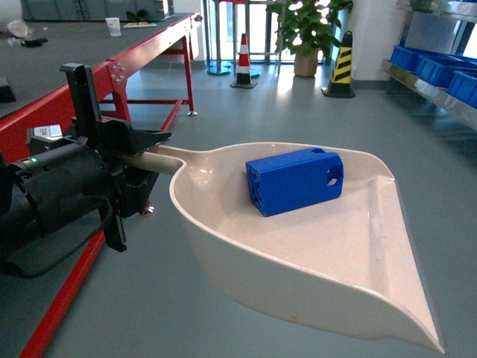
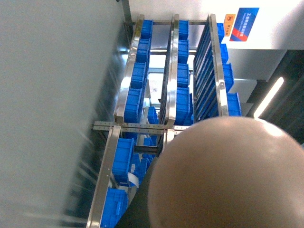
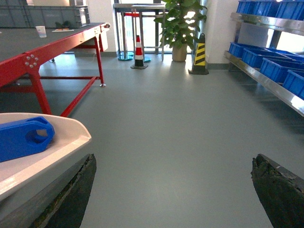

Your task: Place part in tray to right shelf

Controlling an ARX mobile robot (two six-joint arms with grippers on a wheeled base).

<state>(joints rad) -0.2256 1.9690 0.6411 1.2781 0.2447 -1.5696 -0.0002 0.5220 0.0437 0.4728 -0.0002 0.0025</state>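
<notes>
1 blue part [image 1: 294, 181], 1 tray [image 1: 358, 253], 2 cones [image 1: 243, 63], 1 plant [image 1: 305, 30]

This place looks like a factory or warehouse hall, not a home. The floor [image 3: 166, 128] is smooth grey and wide. A long red steel table [image 1: 112, 74] runs along the left side. On the right stands a stainless-steel shelf [image 3: 266, 78] that carries many blue crates [image 3: 259, 57]; the left wrist view shows more such racks [image 2: 171, 80] full of blue bins. Striped safety cones [image 3: 138, 46] and a potted plant [image 3: 180, 23] stand at the far wall.
</notes>
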